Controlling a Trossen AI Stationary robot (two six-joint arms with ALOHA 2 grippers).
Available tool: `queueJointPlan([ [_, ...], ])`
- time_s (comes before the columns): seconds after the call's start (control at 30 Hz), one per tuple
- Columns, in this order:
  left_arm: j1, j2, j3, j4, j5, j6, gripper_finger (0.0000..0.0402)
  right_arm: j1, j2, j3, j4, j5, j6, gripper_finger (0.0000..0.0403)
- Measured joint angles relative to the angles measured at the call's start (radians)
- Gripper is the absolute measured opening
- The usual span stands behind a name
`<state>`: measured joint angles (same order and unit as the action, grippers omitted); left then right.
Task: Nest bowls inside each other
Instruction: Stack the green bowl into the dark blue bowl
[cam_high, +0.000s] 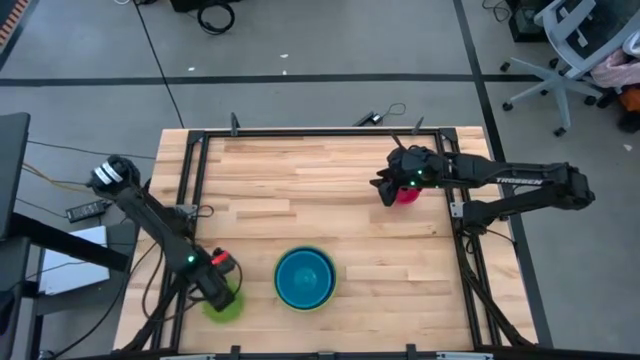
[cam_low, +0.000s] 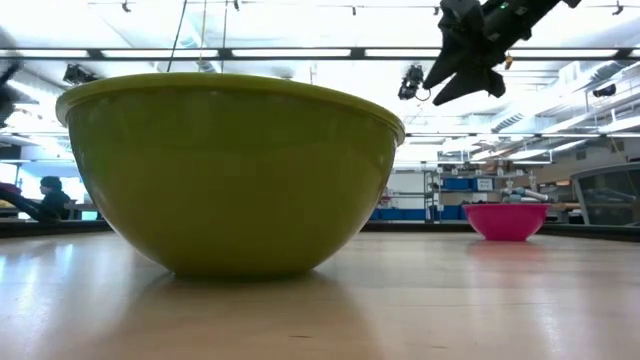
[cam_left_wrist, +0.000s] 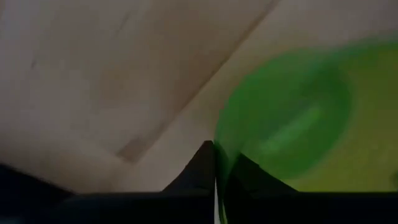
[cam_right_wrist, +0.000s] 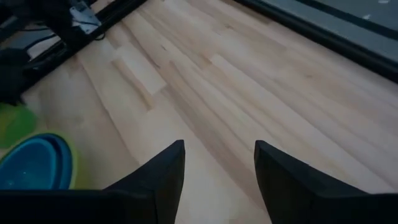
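Observation:
The large lime green bowl (cam_high: 305, 302) stands on its base near the table's front edge, with blue bowls (cam_high: 305, 276) nested inside it. It takes up the left and middle of the low view (cam_low: 230, 170). Left of it is the small lime green bowl (cam_high: 228, 304), and my left gripper (cam_high: 222, 288) is shut on it. At the far right the small magenta bowl (cam_low: 505, 220) rests on its base. My right gripper (cam_right_wrist: 217, 165) hangs open above it (cam_low: 465, 60) and partly hides it in the high view (cam_high: 408, 195). My left gripper pinches the rim (cam_left_wrist: 217, 152) of the small lime green bowl, one finger (cam_left_wrist: 249, 177) inside the bowl and the other finger (cam_left_wrist: 198, 167) outside its wall. The fingers come steeply from above, pointing down.
A black metal frame (cam_high: 300, 135) runs along the table's left, far and right sides. Bare wooden tabletop (cam_high: 300, 200) lies between the bowl stack and the magenta bowl. In the right wrist view the stack (cam_right_wrist: 31, 165) and the small green bowl (cam_right_wrist: 12, 121) show at the lower left edge.

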<state>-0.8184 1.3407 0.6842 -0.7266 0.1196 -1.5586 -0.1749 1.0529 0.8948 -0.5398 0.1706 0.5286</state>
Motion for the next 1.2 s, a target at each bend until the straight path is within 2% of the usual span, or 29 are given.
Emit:
queueJointPlan([
  [0.17,0.168,-0.077,0.104,-0.090,-0.062,0.080,0.0007,-0.011,-0.036,0.000,-0.069,0.064,0.011,0.0187],
  [0.33,0.424,-0.104,0.294,-0.138,-0.160,0.379,0.0003,-0.070,-0.023,0.000,-0.152,0.085,-0.003,0.0185],
  [0.43,0.551,-0.079,0.418,-0.144,-0.186,0.565,0.0002,-0.106,-0.017,0.000,-0.182,0.059,-0.001,0.0185],
  [0.57,0.646,0.034,0.520,-0.141,-0.177,0.782,0.0001,-0.139,-0.017,0.000,-0.227,0.062,0.000,0.0185],
  [0.77,0.670,0.257,0.592,-0.102,-0.021,0.977,0.0001,-0.167,-0.017,0.000,-0.359,0.073,0.025,0.0185],
  [0.9,0.652,0.340,0.632,-0.096,0.003,1.033,0.0018,-0.174,-0.017,0.000,-0.406,0.090,0.024,0.0191],
  [1.03,0.631,0.395,0.657,-0.078,-0.024,1.054,0.0073,-0.187,-0.017,0.000,-0.413,0.096,0.019,0.0203],
  [1.2,0.616,0.428,0.660,-0.053,-0.015,1.017,0.0168,-0.200,-0.017,-0.003,-0.414,0.050,0.009,0.0230],
])
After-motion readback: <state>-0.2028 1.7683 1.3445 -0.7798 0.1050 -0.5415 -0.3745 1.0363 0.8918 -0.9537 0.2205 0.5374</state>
